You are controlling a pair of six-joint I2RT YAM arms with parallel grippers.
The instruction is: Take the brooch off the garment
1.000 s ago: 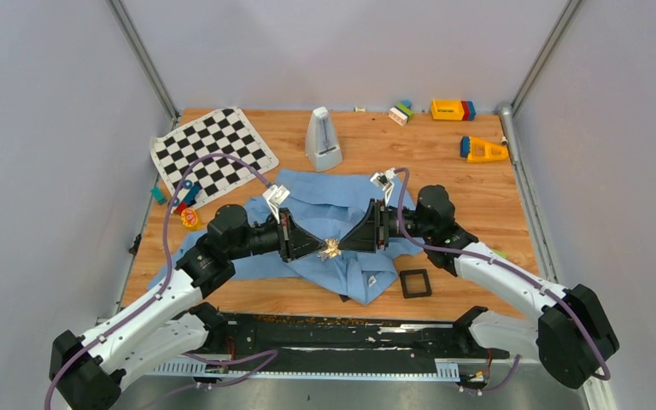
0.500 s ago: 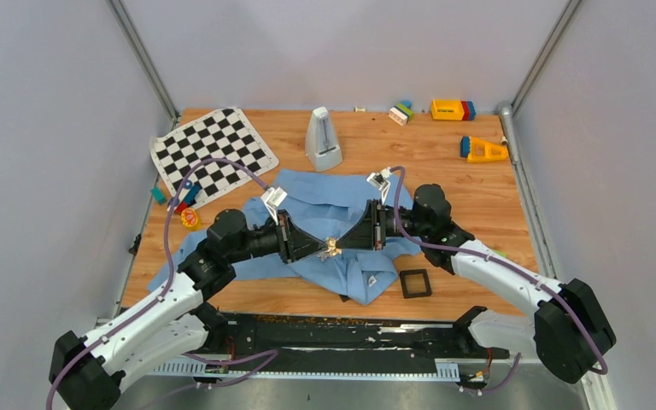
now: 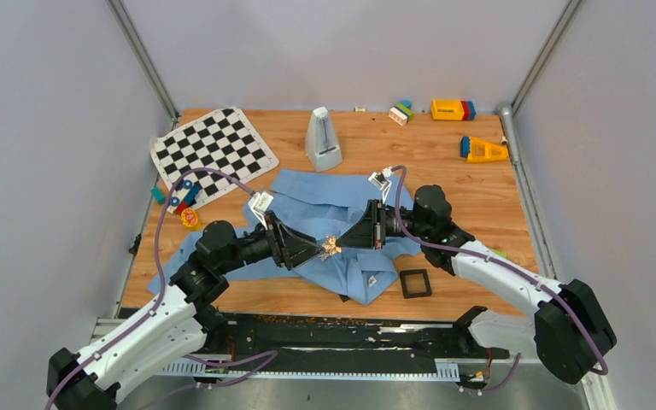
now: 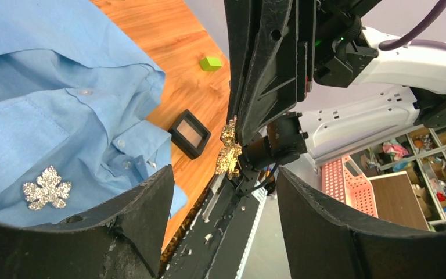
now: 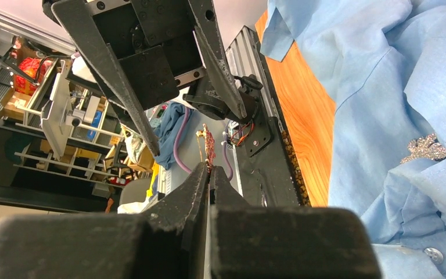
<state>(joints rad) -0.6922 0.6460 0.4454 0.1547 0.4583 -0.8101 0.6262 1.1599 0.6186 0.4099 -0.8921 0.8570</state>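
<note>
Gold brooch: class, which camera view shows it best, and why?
The left wrist view: the gold brooch shows its broad face and outline there, pinched in the right end effector. The right wrist view shows it only edge-on; the top external view gives just a small glint between the arms.

You have the wooden table [image 3: 478, 196] carrying the garment [image 3: 325, 201] mid-frame, a checkered mat [image 3: 213, 154] upper left, perhaps a metronome [image 3: 323, 141] upper centre

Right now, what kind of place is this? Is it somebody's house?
Probably a robot lab, not a house. A left arm and a right arm are mounted at a wooden table boxed in by plain grey walls, and the left wrist view shows shelves of storage bins behind.
</note>
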